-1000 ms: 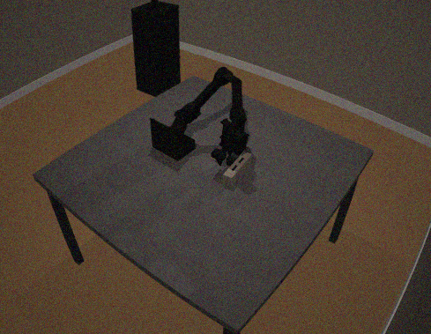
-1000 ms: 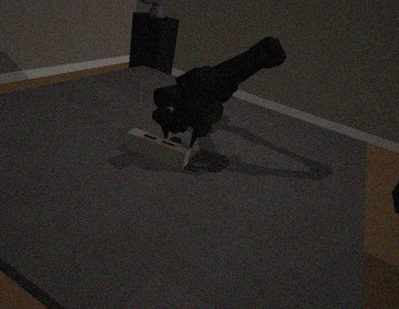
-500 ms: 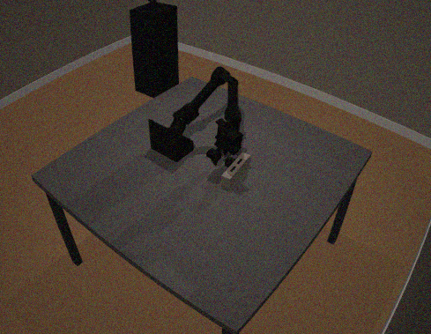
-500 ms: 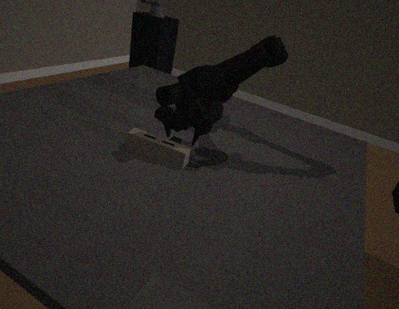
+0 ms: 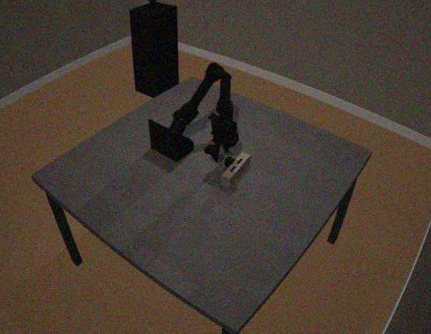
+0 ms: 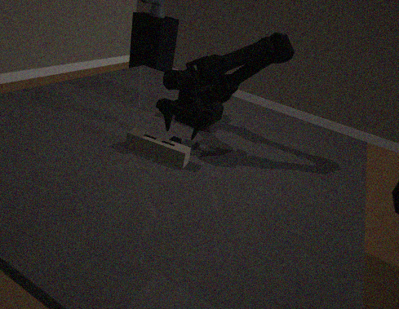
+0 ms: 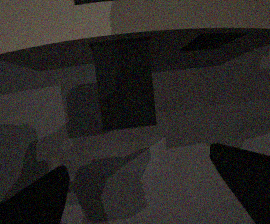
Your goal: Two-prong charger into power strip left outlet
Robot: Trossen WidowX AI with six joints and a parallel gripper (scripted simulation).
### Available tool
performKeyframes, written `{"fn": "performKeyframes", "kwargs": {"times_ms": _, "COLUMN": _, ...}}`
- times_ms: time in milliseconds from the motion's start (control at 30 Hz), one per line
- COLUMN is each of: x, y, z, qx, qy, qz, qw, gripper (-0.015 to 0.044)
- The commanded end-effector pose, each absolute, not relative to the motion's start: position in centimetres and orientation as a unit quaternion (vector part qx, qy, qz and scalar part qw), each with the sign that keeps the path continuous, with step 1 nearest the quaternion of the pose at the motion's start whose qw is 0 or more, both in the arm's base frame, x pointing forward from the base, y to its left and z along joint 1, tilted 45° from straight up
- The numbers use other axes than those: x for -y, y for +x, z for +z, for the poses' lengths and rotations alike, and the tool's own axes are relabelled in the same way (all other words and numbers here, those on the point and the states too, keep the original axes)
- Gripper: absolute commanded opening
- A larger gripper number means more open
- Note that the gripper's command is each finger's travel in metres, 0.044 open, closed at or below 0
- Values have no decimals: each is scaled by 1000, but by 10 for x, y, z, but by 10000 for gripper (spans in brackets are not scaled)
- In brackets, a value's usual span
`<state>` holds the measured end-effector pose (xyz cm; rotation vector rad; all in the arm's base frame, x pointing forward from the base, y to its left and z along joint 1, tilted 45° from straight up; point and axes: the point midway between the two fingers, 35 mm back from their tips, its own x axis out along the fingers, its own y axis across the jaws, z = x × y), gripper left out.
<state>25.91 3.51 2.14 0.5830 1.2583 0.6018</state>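
Pincer (image 5: 221,156) (image 6: 180,134) (image 7: 141,162) wide open, empty, near the charger (image 5: 229,160) (image 6: 175,139) (image 7: 126,90)
Best centre over it, clear the power strip (image 5: 226,179) (image 6: 160,150) (image 7: 55,25), grip squarely.

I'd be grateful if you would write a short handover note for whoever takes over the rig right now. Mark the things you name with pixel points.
Gripper (image 5: 223,153) (image 6: 180,134) (image 7: 141,162): open, nothing held.
Power strip (image 5: 236,165) (image 6: 156,146) (image 7: 195,17): on the table (image 5: 256,241) (image 6: 197,222), both outlets uncovered.
Charger: apparently the dark block (image 5: 229,160) (image 6: 175,139) (image 7: 126,90) beside the strip; contact and prongs unclear.
Done: no plugging in yet.
Left: grasp the charger, line it up with the left outlet, push both prongs in straight.
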Motion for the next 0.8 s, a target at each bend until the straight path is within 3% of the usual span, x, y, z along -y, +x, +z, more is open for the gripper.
{"fn": "performKeyframes", "kwargs": {"times_ms": 0, "x": -15, "y": 263, "z": 44, "qx": -486, "qy": 293, "qz": 244, "qw": 786, "gripper": 440}}
{"fn": "performKeyframes", "kwargs": {"times_ms": 133, "x": -1, "y": 263, "z": 60, "qx": -420, "qy": 307, "qz": 223, "qw": 824, "gripper": 440}}
{"fn": "performKeyframes", "kwargs": {"times_ms": 767, "x": -1, "y": 263, "z": 60, "qx": -420, "qy": 307, "qz": 223, "qw": 824, "gripper": 440}}
